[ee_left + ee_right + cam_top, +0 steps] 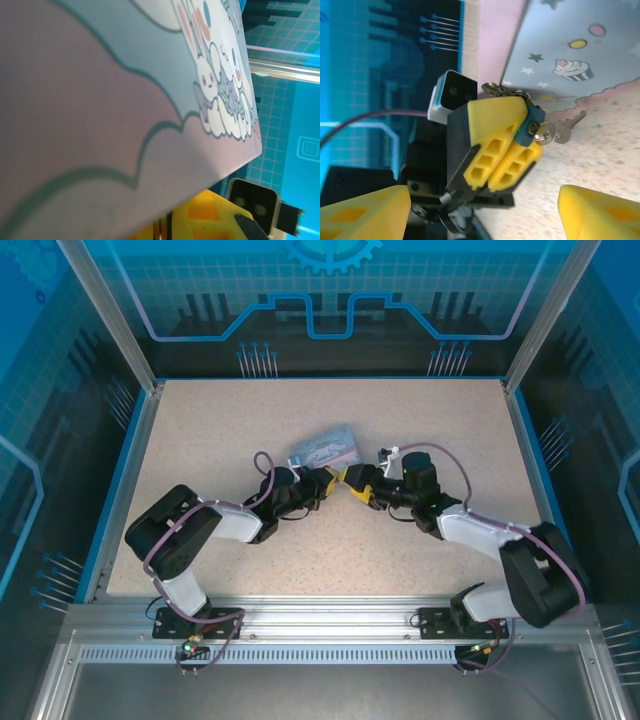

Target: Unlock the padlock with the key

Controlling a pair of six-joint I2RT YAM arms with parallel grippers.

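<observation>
A small teal padlock is pinched between the yellow fingertips of my left gripper, which is shut on it. Its silvery shackle sticks out towards the tin. The key sits in the padlock's keyhole, and a second key dangles from its ring. My right gripper faces the padlock with its jaws wide open, touching nothing. From above, the left gripper and the right gripper meet tip to tip mid-table.
A pale blue-lilac cartoon tin lies just behind the two grippers and looms close in the left wrist view. Speckled beige tabletop lies around them, bounded by blue rails and transparent walls.
</observation>
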